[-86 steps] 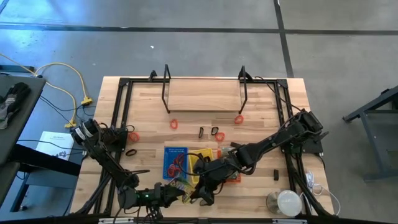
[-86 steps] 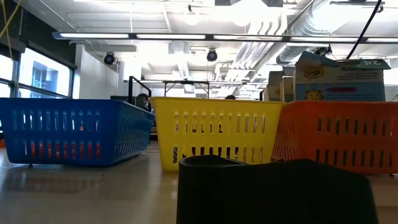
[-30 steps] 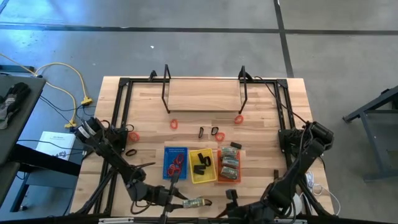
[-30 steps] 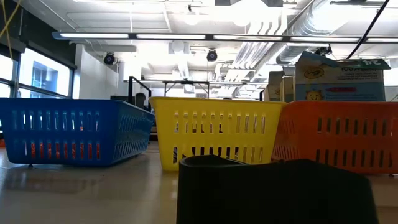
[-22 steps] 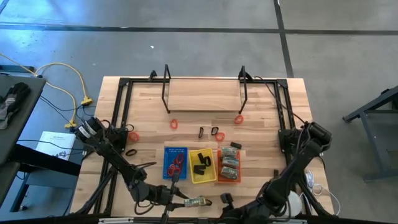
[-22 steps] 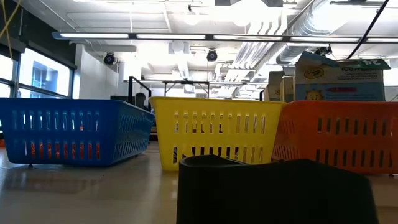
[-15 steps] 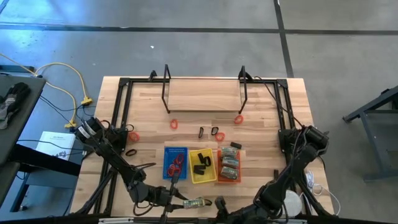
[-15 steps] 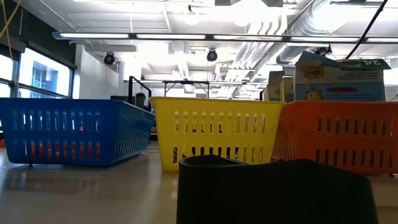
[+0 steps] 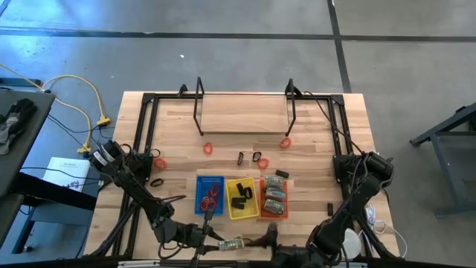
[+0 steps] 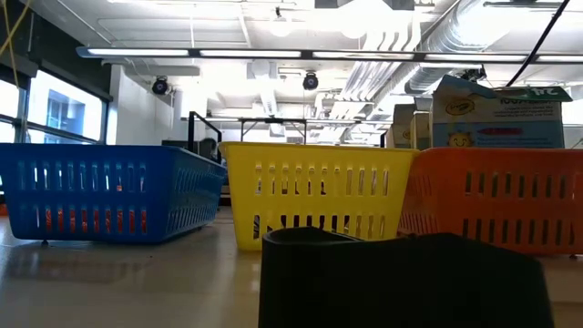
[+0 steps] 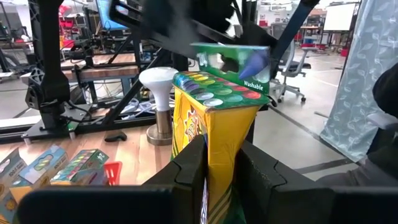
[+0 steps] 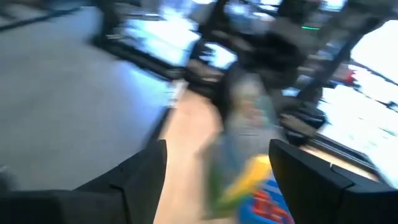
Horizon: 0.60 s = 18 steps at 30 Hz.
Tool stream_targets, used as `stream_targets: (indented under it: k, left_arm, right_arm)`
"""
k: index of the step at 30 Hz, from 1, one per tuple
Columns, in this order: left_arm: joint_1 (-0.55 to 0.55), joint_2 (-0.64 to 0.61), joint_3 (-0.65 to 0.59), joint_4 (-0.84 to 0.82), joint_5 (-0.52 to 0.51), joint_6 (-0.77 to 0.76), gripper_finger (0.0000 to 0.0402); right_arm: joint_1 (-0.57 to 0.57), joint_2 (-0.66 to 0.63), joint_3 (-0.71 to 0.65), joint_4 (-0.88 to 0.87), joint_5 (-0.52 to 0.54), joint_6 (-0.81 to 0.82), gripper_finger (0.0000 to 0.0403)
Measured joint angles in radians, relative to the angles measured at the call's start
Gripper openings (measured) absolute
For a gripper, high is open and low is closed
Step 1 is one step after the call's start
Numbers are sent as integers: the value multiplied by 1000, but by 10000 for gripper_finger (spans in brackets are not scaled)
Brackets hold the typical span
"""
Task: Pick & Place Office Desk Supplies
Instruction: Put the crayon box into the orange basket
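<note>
- The left gripper (image 11: 219, 165), at the table's near edge in front of the blue tray (image 9: 209, 195), pinches a yellow-green crayon box (image 11: 219, 118) between its fingers.
- The right gripper (image 12: 217, 163), close beside it, has its fingers spread apart and empty.
- Other supplies lie in the yellow tray (image 9: 239, 198) and orange tray (image 9: 273, 198).
- Red loops (image 9: 208, 149) lie loose on the table (image 9: 312, 141).

Even overhead lighting; high view sharp. Low view: ceiling tubes (image 10: 273, 52) glare, foreground dark. Right wrist view heavily motion-blurred; left wrist sharp.
</note>
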Motion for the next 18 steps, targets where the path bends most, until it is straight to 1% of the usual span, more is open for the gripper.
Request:
stream_targets:
  k: [2, 3, 4, 5, 8, 10, 18]
  left_arm:
    - [0, 0, 0, 0, 0, -1, 66]
    - [0, 0, 0, 0, 0, -8, 66]
    - [0, 0, 0, 0, 0, -16, 66]
    - [0, 0, 0, 0, 0, -23, 66]
    - [0, 0, 0, 0, 0, -29, 66]
    - [0, 0, 0, -2, 2, -30, 66]
    - [0, -1, 0, 0, 8, -30, 66]
  right_arm:
    - [-4, 0, 0, 0, 93, 39, 277]
    - [-9, 0, 0, 0, 114, 73, 278]
    - [-15, 0, 0, 0, 113, 106, 279]
    - [-21, 0, 0, 0, 90, 138, 279]
    - [-44, 0, 0, -1, -47, 206, 280]
    - [-59, 0, 0, -1, -96, 223, 280]
    - [-106, 0, 0, -24, -99, 236, 280]
